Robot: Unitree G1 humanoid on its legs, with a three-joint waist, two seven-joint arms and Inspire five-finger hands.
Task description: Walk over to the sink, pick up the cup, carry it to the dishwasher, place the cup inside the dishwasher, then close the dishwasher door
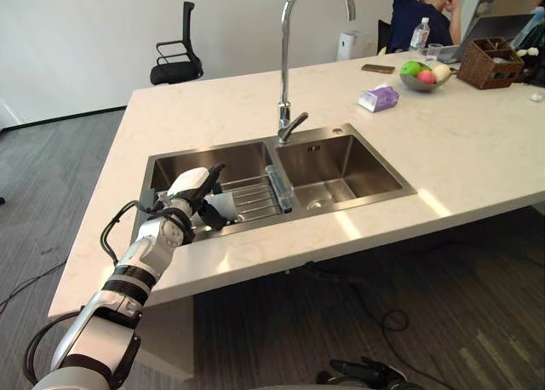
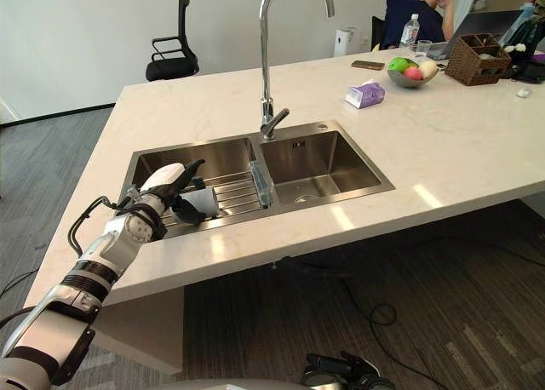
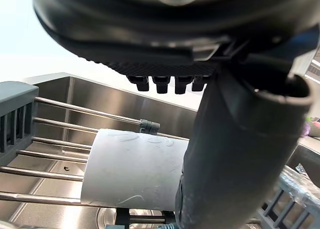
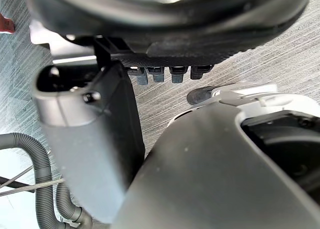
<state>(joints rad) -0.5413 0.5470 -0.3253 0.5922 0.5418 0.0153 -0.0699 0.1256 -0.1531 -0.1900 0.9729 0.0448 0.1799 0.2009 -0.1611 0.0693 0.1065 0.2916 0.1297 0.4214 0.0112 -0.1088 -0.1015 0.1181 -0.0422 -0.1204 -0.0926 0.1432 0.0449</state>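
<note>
White cup (image 3: 135, 174), sideways on rack (image 1: 252, 196) 7 o'clock of tap (image 1: 284, 66): we judge it light, rigid, slick. Left hand (image 1: 189, 190) apart; take mid-body.

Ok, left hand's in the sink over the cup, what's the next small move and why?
Probably curl the left hand round the cup. It lies on its side on the sink rack, thumb beside it and fingers straight above, so nothing grips it yet; lifting now would likely leave it behind. The right hand hangs idle.
</note>
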